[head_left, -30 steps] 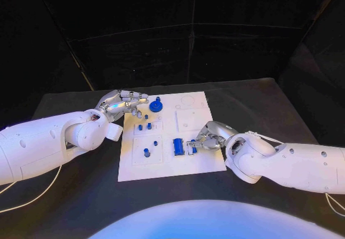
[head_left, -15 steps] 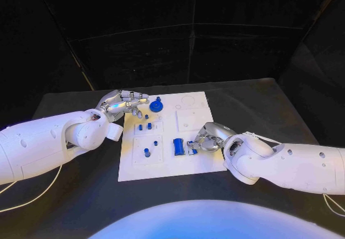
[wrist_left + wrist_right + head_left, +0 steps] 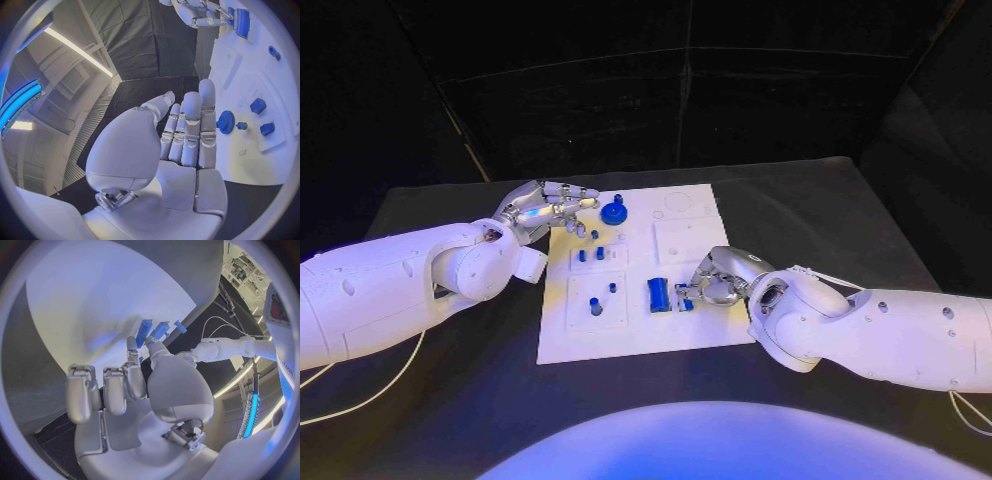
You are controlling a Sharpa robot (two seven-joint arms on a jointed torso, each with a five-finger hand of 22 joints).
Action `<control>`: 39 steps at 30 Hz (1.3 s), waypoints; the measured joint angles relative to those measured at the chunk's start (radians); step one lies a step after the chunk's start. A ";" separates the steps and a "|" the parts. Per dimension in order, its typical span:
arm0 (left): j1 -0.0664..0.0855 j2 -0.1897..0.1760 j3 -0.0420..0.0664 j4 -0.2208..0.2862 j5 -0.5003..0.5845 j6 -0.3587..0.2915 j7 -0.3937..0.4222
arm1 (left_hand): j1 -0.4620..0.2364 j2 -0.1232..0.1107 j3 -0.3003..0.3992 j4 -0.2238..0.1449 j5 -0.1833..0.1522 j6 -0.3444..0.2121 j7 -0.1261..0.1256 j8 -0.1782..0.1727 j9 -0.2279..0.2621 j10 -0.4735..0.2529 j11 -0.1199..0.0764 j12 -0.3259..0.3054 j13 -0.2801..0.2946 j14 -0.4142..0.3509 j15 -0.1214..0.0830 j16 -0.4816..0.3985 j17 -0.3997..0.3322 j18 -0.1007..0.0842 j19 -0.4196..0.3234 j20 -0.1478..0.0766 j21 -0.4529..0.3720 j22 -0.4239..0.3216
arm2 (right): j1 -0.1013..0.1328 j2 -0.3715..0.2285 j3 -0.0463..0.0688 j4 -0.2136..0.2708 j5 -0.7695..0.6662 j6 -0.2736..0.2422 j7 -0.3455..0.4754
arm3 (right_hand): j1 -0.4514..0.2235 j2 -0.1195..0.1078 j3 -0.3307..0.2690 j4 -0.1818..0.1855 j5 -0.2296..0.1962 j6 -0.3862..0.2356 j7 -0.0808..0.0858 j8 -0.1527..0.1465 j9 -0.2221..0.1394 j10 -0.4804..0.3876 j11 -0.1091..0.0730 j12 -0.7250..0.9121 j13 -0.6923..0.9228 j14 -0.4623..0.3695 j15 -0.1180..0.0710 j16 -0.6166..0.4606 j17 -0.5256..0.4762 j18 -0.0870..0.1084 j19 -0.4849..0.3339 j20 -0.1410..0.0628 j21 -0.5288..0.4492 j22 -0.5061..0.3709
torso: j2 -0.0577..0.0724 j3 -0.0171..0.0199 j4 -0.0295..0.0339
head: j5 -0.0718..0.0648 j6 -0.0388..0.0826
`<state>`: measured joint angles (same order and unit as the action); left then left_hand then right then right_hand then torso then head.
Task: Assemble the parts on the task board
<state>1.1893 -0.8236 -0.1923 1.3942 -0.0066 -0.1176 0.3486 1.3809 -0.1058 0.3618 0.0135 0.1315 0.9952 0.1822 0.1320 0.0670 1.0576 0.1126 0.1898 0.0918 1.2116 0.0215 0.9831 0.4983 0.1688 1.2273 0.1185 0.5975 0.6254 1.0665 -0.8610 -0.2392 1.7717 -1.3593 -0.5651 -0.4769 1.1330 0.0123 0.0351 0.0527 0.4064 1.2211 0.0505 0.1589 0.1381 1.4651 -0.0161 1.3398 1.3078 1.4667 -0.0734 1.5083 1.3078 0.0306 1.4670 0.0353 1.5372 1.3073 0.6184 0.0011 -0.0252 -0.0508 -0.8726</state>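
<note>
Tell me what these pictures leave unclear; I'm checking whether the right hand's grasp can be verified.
- Head view: right hand covers the small blue part at its fingertips; grip unclear.
- Right wrist view: fingers hide contact with the blue parts.
- Head view: task board recesses too small to read.

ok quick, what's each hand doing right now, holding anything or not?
Left hand: open, fingers straight, holding nothing, beside the blue gear.
Right hand: fingertips at a small blue part; cannot tell if it grips it.

right hand (image 3: 711, 283) shifted slightly toward blue parts (image 3: 669, 294), fingers by small piece
</note>
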 measured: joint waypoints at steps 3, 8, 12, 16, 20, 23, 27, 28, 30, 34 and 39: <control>0.000 0.000 0.000 0.000 -0.001 0.000 -0.001 | 0.000 0.000 0.000 0.000 0.000 0.000 0.000 0.000 0.000 0.000 0.000 0.000 0.000 0.000 0.000 0.000 0.000 0.000 0.000 0.000 0.000 0.000 | 0.000 0.000 0.000 0.000 -0.001 0.000 -0.002 | -0.012 -0.008 -0.004 0.019 0.002 0.000 0.000 0.004 0.001 0.000 0.000 0.000 0.000 0.000 0.000 0.000 0.000 0.000 0.000 0.000 0.000 0.000 | 0.000 0.0000 0.0000 | 0.000 0.000; 0.000 0.000 0.000 0.000 -0.003 0.000 -0.002 | 0.000 0.000 0.000 0.000 0.000 0.000 0.000 0.000 0.000 0.000 0.000 0.000 0.000 0.000 0.000 0.000 0.000 0.000 0.000 0.000 0.000 0.000 | 0.000 0.002 0.000 -0.003 -0.004 0.000 -0.005 | -0.024 -0.014 -0.021 0.045 0.028 0.000 0.000 0.012 0.003 0.000 0.000 0.000 0.000 0.000 0.000 0.000 0.000 0.000 0.000 0.000 0.000 0.000 | 0.000 0.0000 0.0000 | 0.000 0.000; 0.000 0.000 0.000 0.000 -0.003 0.000 -0.003 | 0.000 0.000 0.000 0.000 0.000 0.000 0.000 0.000 0.000 0.000 0.000 0.000 0.000 0.000 0.000 0.000 0.000 0.000 0.000 0.000 0.000 0.000 | 0.000 0.004 0.000 -0.005 -0.007 0.000 -0.008 | -0.034 -0.017 -0.030 0.063 0.018 0.000 0.000 0.013 0.003 0.000 0.000 0.000 0.000 0.000 0.000 0.000 0.000 0.000 0.000 0.000 0.000 0.000 | 0.000 0.0000 0.0000 | 0.000 0.000; 0.000 0.000 0.000 0.001 -0.004 0.000 -0.004 | 0.000 0.000 0.000 0.000 0.000 0.000 0.000 0.000 0.000 0.000 0.000 0.000 0.000 0.000 0.000 0.000 0.000 0.000 0.000 0.000 0.000 0.000 | 0.000 0.007 0.000 -0.009 -0.009 0.000 -0.011 | -0.039 -0.020 -0.047 0.080 0.004 0.000 0.000 0.018 0.004 0.000 0.000 0.000 0.000 0.000 0.000 0.000 0.000 0.000 0.000 0.000 0.000 0.000 | 0.000 0.0000 -0.0003 | 0.001 0.000; 0.000 0.000 0.000 0.001 -0.004 0.000 -0.005 | 0.000 0.000 0.000 0.000 0.000 0.000 0.000 0.000 0.000 0.000 0.000 0.000 0.000 0.000 0.000 0.000 0.000 0.000 0.000 0.000 0.000 0.000 | 0.000 0.008 0.000 -0.010 -0.011 0.000 -0.013 | -0.040 -0.021 -0.058 0.091 -0.006 0.000 0.000 0.023 0.005 0.000 0.000 0.000 0.000 0.000 0.000 0.000 0.000 0.000 0.000 0.000 0.000 0.000 | 0.001 0.0000 -0.0006 | 0.001 0.000; 0.000 -0.001 0.000 0.001 -0.005 0.000 -0.006 | 0.000 0.000 0.000 0.000 0.000 0.000 0.000 0.000 0.000 0.000 0.000 0.000 0.000 0.000 0.000 0.000 0.000 0.000 0.000 0.000 0.000 0.000 | 0.000 0.008 0.000 -0.010 -0.012 0.001 -0.013 | -0.040 -0.021 -0.063 0.096 -0.011 0.000 0.000 0.023 0.005 0.000 0.000 -0.001 0.000 0.000 0.000 0.000 0.000 0.000 0.000 0.000 0.000 0.000 | 0.001 0.0002 -0.0006 | 0.001 0.000; 0.000 -0.001 0.000 0.001 -0.005 0.000 -0.006 | 0.000 0.000 0.000 0.000 0.000 0.000 0.000 0.000 0.000 0.000 0.000 0.000 0.000 0.000 0.000 0.000 0.000 0.000 0.000 0.000 0.000 0.000 | 0.000 0.005 0.000 -0.007 -0.014 0.000 -0.014 | -0.040 -0.021 -0.065 0.098 -0.011 0.000 0.000 0.023 0.005 0.000 0.000 -0.005 0.000 0.000 0.000 0.000 0.000 0.000 0.000 0.000 0.000 0.000 | 0.001 0.0002 -0.0006 | 0.000 0.000; 0.000 -0.001 0.000 0.001 -0.005 0.000 -0.007 | 0.000 0.000 0.000 0.000 0.000 0.000 0.000 0.000 0.000 0.000 0.000 0.000 0.000 0.000 0.000 0.000 0.000 0.000 0.000 0.000 0.000 0.000 | 0.000 0.001 0.000 -0.004 -0.015 -0.001 -0.014 | -0.040 -0.021 -0.065 0.098 -0.011 0.000 0.000 0.023 0.005 0.000 0.000 -0.005 0.000 0.000 0.000 0.000 0.000 0.000 0.000 0.000 0.000 0.000 | 0.001 0.0002 -0.0006 | 0.000 0.000; 0.000 -0.001 0.000 0.001 -0.005 0.000 -0.007 | 0.000 0.000 0.000 0.000 0.000 0.000 0.000 0.000 0.000 0.000 0.000 0.000 0.000 0.000 0.000 0.000 0.000 0.000 0.000 0.000 0.000 0.000 | 0.000 -0.007 0.000 0.003 -0.017 -0.002 -0.012 | -0.040 -0.021 -0.065 0.103 -0.017 -0.001 0.000 0.023 0.005 0.000 0.000 -0.005 0.000 0.000 0.000 0.000 0.000 0.000 0.000 0.000 0.000 0.000 | 0.001 0.0002 -0.0006 | 0.000 0.000; 0.000 -0.002 0.000 0.002 -0.006 0.000 -0.007 | 0.000 0.000 0.000 0.000 0.000 0.000 0.000 0.000 0.000 0.000 0.000 0.000 0.000 0.000 0.000 0.000 0.000 0.000 0.000 0.000 0.000 0.000 | 0.000 -0.038 0.000 0.025 -0.021 -0.007 0.003 | -0.022 -0.039 -0.079 0.107 -0.034 -0.004 0.004 0.030 0.006 0.000 0.000 -0.009 0.000 0.000 0.000 0.000 0.000 0.000 0.000 0.000 0.000 0.000 | 0.001 0.0003 -0.0006 | -0.001 0.000; 0.000 -0.004 0.000 0.002 -0.006 0.000 -0.008 | 0.000 0.000 0.000 0.000 0.000 0.000 0.000 0.000 0.000 0.000 0.000 0.000 -0.001 0.000 0.000 0.000 -0.001 0.000 0.000 0.000 0.000 -0.001 | 0.000 -0.075 0.000 0.050 -0.022 -0.007 0.042 | 0.036 -0.059 -0.101 0.087 -0.126 -0.014 0.007 0.035 0.007 0.000 0.000 -0.016 0.000 0.000 0.000 0.000 0.000 0.000 0.000 0.000 0.000 0.000 | 0.000 0.0002 -0.0006 | 0.000 0.000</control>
<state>1.1895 -0.8276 -0.1923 1.3965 -0.0126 -0.1175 0.3406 1.3809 -0.1058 0.3618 0.0135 0.1315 0.9953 0.1822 0.1320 0.0670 1.0576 0.1126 0.1898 0.0909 1.2117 0.0215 0.9831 0.4971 0.1688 1.2272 0.1185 0.5975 0.6247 1.0668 -0.9358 -0.2390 1.8212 -1.3816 -0.5720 -0.4353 1.1694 -0.0465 -0.0662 0.1393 0.2809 1.2068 0.0580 0.1938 0.1453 1.4650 -0.0161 1.3242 1.3079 1.4666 -0.0733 1.5082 1.3077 0.0307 1.4670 0.0354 1.5371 1.3073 0.6184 0.0012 -0.0258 -0.0510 -0.8727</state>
